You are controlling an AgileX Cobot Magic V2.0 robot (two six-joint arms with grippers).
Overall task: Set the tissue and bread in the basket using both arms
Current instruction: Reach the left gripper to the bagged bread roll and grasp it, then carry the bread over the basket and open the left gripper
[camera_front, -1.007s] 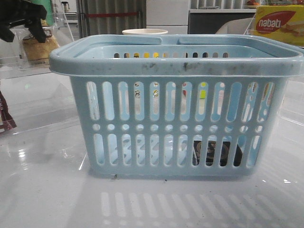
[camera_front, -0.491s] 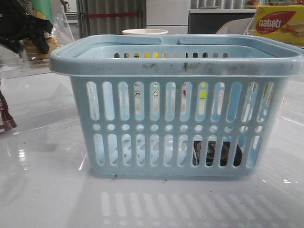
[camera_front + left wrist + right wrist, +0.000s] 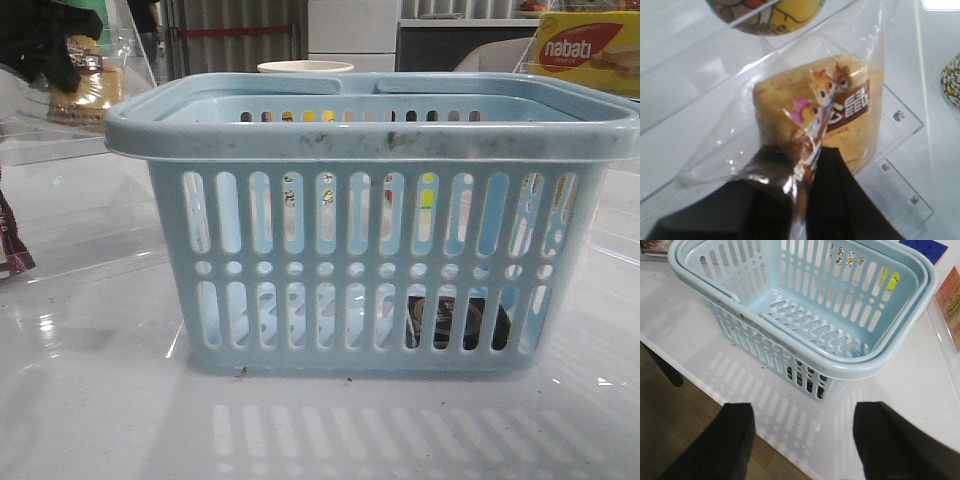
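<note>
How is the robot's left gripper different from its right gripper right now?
The left gripper is pinched shut on the bread wrapper; the right gripper is wide open and holds nothing. The left one is up by the clear shelf; the right one hangs over the table edge, looking at the basket. Both have black fingers.

Front camera faces the basket (image 3: 370, 220) closely; right wrist overlooks it from above.
</note>
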